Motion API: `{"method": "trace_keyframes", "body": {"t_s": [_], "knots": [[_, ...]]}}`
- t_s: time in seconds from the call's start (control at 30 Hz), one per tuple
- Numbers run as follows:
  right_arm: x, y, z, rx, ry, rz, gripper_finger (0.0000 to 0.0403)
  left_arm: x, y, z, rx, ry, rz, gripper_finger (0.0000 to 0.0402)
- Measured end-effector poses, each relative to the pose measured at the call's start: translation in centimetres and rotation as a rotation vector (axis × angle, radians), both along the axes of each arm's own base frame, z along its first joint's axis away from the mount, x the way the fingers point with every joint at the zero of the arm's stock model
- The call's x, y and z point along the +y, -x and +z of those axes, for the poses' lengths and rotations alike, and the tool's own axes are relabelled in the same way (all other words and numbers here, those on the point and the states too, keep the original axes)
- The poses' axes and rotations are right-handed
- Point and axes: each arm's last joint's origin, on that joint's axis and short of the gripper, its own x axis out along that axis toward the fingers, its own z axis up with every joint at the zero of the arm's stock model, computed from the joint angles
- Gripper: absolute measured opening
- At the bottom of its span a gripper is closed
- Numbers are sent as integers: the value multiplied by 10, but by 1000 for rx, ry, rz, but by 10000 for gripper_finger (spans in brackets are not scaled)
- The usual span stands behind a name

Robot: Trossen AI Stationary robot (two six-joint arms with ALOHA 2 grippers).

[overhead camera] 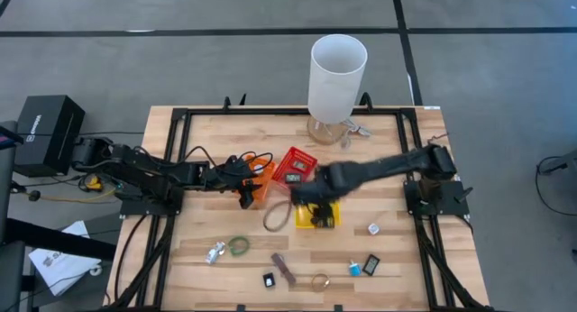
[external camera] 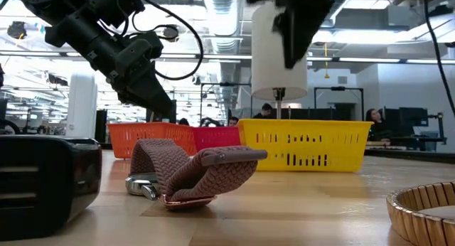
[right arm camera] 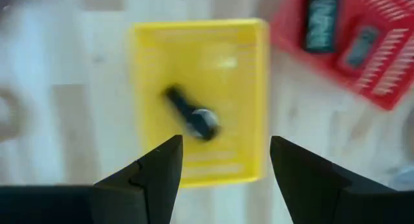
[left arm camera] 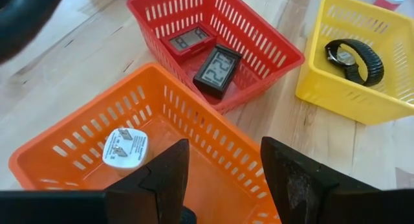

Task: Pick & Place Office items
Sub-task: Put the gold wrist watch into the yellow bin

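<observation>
High view: wooden table [overhead camera: 386, 140] with a black frame, grey floor around it. My left fingers [overhead camera: 245, 193] sit at the orange basket [overhead camera: 261, 186]; my right fingers [overhead camera: 311, 204] hang over the yellow basket [overhead camera: 326, 215]. A red basket [overhead camera: 294, 165] stands between them, and a tall white cylinder [overhead camera: 337, 76] stands at the table's far edge. Loose office items lie along the near side: green ring [overhead camera: 238, 246], silvery clip [overhead camera: 216, 252], brown strip [overhead camera: 283, 269], small black block [overhead camera: 269, 279], blue block [overhead camera: 355, 268].

Low view: a brown woven strap [external camera: 192, 171] lies close on the table. The three baskets stand in a row behind it. Beyond is an open office with ceiling lights and seated people.

Left wrist view: my left fingers [left arm camera: 223, 179] are spread apart, holding nothing, above the orange basket [left arm camera: 71, 143], where a white plug [left arm camera: 125, 148] lies. Two small clocks [left arm camera: 217, 70] lie in the red basket [left arm camera: 259, 36]. A black watch [left arm camera: 354, 59] lies in the yellow basket [left arm camera: 323, 94].

Right wrist view: my right fingers [right arm camera: 223, 166] are parted and empty above the yellow basket [right arm camera: 252, 88], with the watch [right arm camera: 193, 114] lying inside.
</observation>
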Motion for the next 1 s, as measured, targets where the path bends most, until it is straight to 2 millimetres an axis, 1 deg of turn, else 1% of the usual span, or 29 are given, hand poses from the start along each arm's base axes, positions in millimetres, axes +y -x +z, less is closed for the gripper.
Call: {"method": "trace_keyframes", "body": {"t_s": [0.03, 0.13, 0.27, 0.37, 0.47, 0.6, 0.77, 0.87, 0.97, 1.0], "knots": [[12, 1, 1, -25, -11, 6, 223, 0, 0, -1, -1, 0, -2, 186], [47, 13, 1, -27, -22, 47, 223, -1, 2, -4, 7, 2, -3, 186], [96, 25, 0, -91, -54, 171, 223, -1, 5, -8, 7, 36, 24, 186], [126, 32, 1, -175, -104, 228, 224, -2, 8, -12, 13, 59, 39, 186], [146, 34, -2, -266, -179, 205, 224, -3, 12, -18, 26, 79, 51, 186], [159, 36, -9, -317, -239, 160, 224, -5, 16, -23, 31, 105, 65, 186], [158, 42, -27, -267, -233, 95, 224, -11, 19, -26, 38, 119, 49, 186], [157, 44, -39, -248, -217, 104, 224, -14, 19, -26, 38, 119, 34, 186], [161, 34, -54, -284, -258, 152, 224, -16, 19, -26, 35, 119, 23, 186], [161, 34, -60, -271, -245, 176, 223, -17, 19, -26, 33, 120, 19, 186]]}}
